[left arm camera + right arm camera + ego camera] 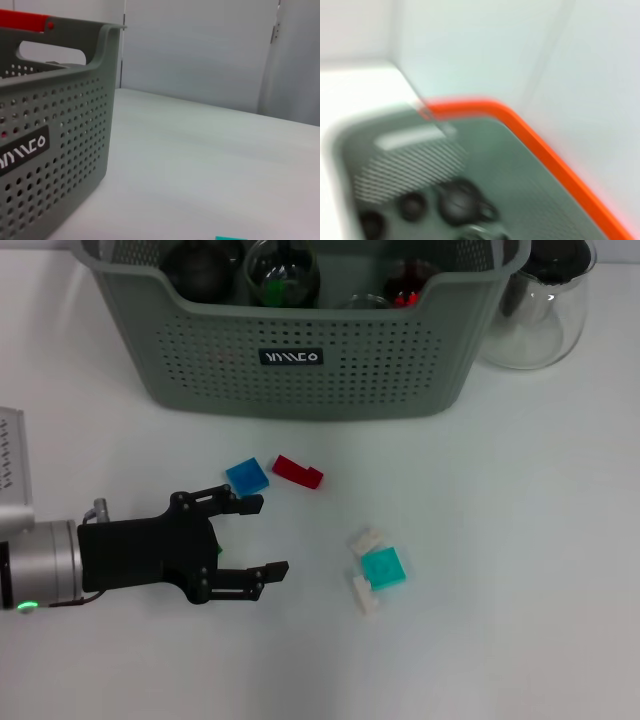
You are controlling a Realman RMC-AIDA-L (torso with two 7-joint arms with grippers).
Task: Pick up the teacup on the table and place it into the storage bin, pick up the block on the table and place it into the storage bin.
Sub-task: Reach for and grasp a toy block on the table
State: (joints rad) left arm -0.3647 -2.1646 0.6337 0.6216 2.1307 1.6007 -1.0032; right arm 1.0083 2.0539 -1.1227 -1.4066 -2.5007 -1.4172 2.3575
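Note:
The grey-green storage bin (400,370) stands at the back of the table, and its corner also fills the left third of the left wrist view (75,140). In front of it lie a blue block (247,476), a red block (298,471), a teal block (383,567) and two white blocks (366,539). My left gripper (268,537) hovers open just left of the blocks, its upper fingertip beside the blue one, holding nothing. No teacup shows on the table. Dark round vessels (205,265) lie in the bin; I cannot tell whether one is the teacup. The right gripper is out of view.
A clear glass carafe (540,310) stands right of the bin. The right wrist view looks down into the bin (410,170), with an orange edge (545,150) beside it. The teal block peeks in at the left wrist view's edge (231,238).

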